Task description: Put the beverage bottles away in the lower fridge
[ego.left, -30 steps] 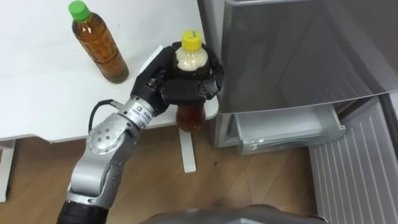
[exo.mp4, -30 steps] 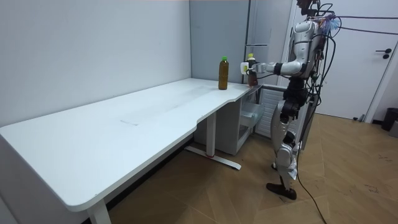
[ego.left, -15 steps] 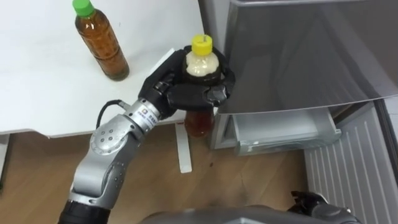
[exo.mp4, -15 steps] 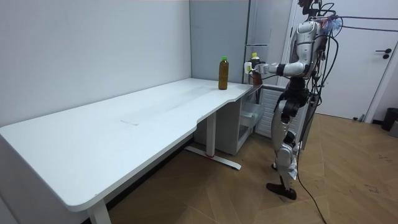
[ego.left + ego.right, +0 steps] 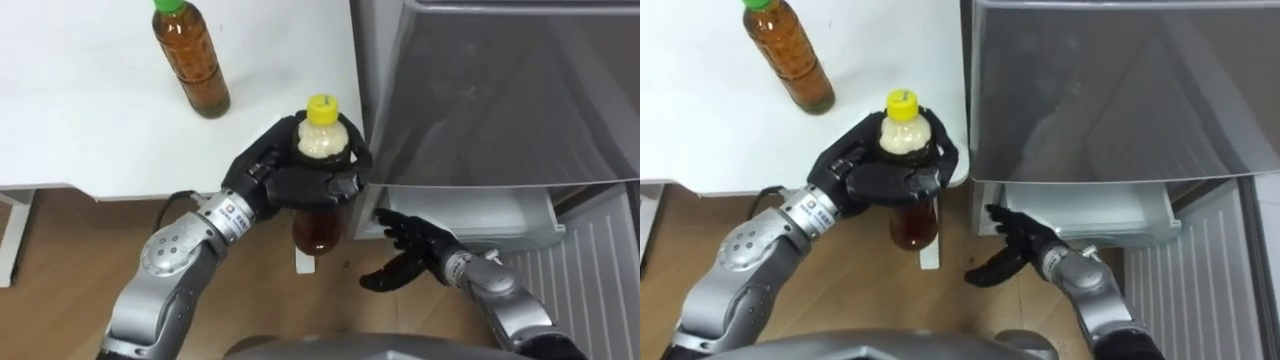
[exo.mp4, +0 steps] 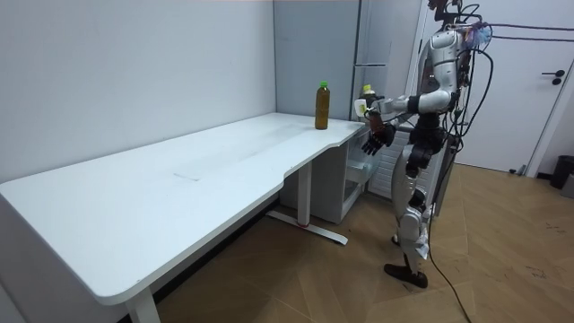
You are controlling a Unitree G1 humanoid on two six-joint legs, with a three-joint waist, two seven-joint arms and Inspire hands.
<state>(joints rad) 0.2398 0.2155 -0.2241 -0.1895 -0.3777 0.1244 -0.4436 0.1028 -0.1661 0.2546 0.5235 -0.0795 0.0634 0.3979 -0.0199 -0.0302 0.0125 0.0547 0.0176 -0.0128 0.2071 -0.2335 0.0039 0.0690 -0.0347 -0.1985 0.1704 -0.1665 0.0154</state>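
My left hand (image 5: 285, 182) is shut round the shoulder of a bottle of brown drink with a yellow cap (image 5: 318, 222). It holds the bottle upright in the air, just off the table's corner and left of the grey fridge (image 5: 500, 90). Below that, my right hand (image 5: 408, 252) is open with fingers spread, in front of the fridge's lower white drawer (image 5: 470, 212), which stands pulled out a little. A second brown drink with a green cap (image 5: 192, 60) stands on the white table (image 5: 80, 130). In the room view I stand at the table's far end, facing the fridge (image 6: 377, 54).
A ribbed white panel (image 5: 580, 290) lies at the lower right beside the drawer. The table's white leg and foot (image 5: 303, 262) stand on the wooden floor (image 5: 60, 260) under the held bottle. A white door (image 6: 529, 108) is behind me.
My right hand has come up into view below the held bottle, near the lower drawer. The left hand keeps its hold on the yellow-capped bottle; the camera has shifted a little.
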